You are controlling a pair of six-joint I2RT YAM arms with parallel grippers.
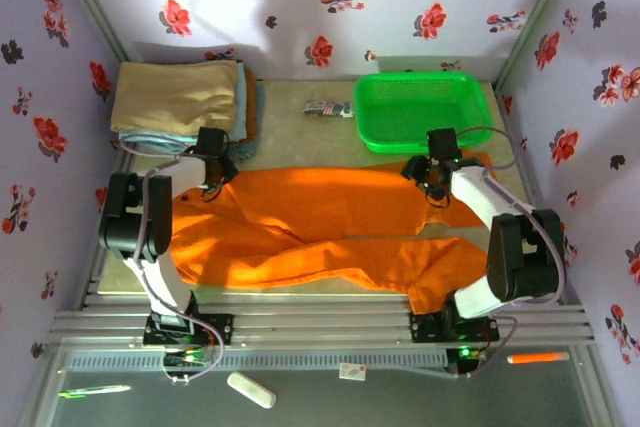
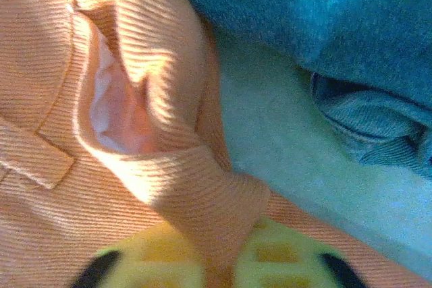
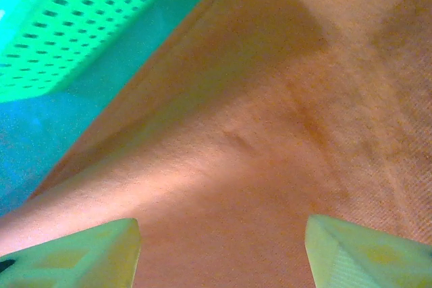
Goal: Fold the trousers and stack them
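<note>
Left jaws are clamped on a fold of the trousers (image 1: 320,227); right jaws stand open, holding nothing.

From the top camera, I see the green basket (image 1: 420,107) at the far right of the table (image 1: 290,122). The trousers lie spread flat just on the near side of the basket, running from below it well off to its left, with one leg reaching to the table's near edge. My right jaws sit over the cloth right at the basket's near rim. My left jaws are well to the basket's left, at the other end of the trousers. Beyond them, also well left of the basket, is a folded tan cloth (image 1: 175,95) stacked on a folded blue cloth (image 1: 170,139). A small packet (image 1: 328,108) lies just left of the basket; I can't tell what it is.

On the left wrist camera, the yellow fingers (image 2: 155,254) are shut with a ridge of orange cloth (image 2: 169,180) pinched between them. A pocket opening (image 2: 111,109) with pale lining gapes just past the pinch. The blue cloth (image 2: 351,32) is beside it, with bare table (image 2: 283,146) between.

On the right wrist camera, both fingers (image 3: 74,254) are wide apart above smooth orange cloth (image 3: 270,153). I can't tell whether they touch it. The basket's perforated wall (image 3: 88,25) is at upper left, near the cloth's edge.
</note>
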